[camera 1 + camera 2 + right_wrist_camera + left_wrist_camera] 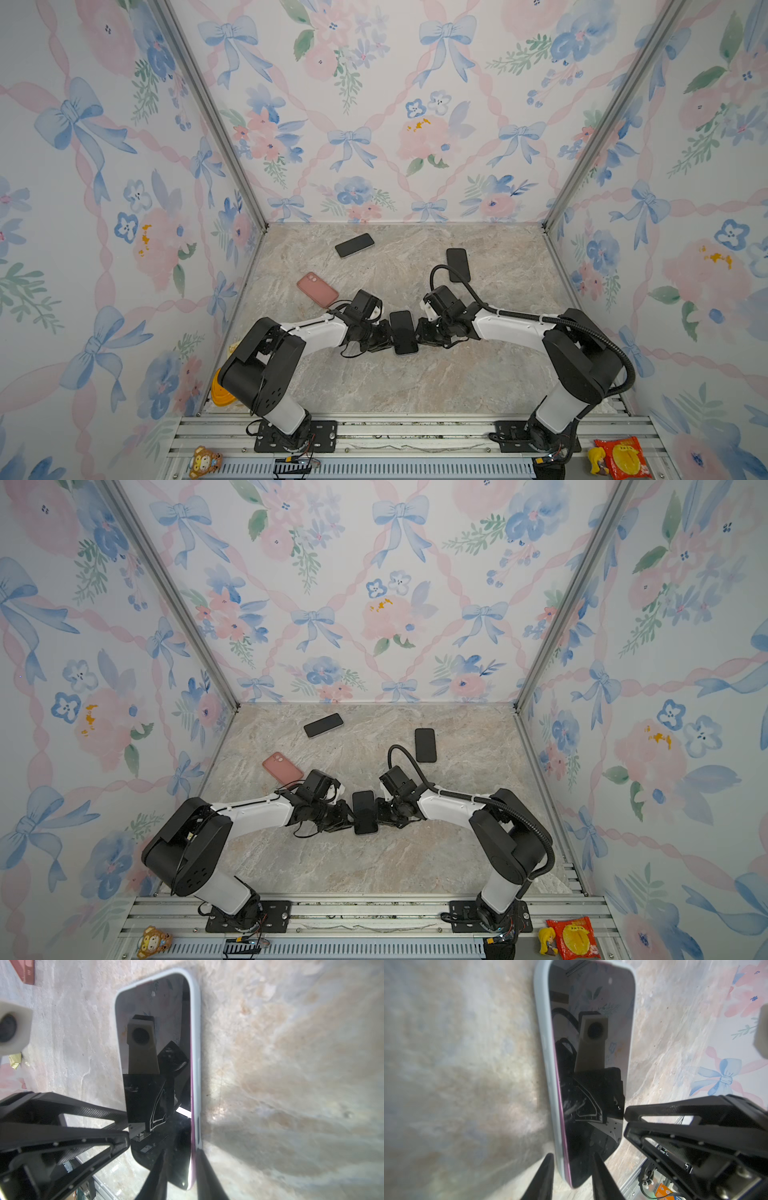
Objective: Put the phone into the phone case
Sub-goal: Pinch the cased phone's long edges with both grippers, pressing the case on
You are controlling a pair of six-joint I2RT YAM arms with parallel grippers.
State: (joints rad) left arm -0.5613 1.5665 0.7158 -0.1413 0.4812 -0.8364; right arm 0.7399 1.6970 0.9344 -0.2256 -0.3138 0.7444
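A black-screened phone (403, 332) (365, 812) lies screen up in a pale blue-white phone case, on the marble table between both arms. In the left wrist view the case rim (543, 1022) runs along the screen (591, 1001), with a purple strip of the phone's side showing. My left gripper (572, 1161) (388, 336) is part open at one long edge, one finger over the screen and one beside the case. From the opposite side my right gripper (180, 1165) (419, 332) is part open at the other long edge, over the case rim (196, 1022).
A salmon-pink case (317, 289) lies to the back left. Two more black phones lie further back (354, 245) (458, 265). A yellow-orange object (220, 390) sits at the table's left front corner. Floral walls close three sides. Toys and a snack packet (623, 457) rest on the front rail.
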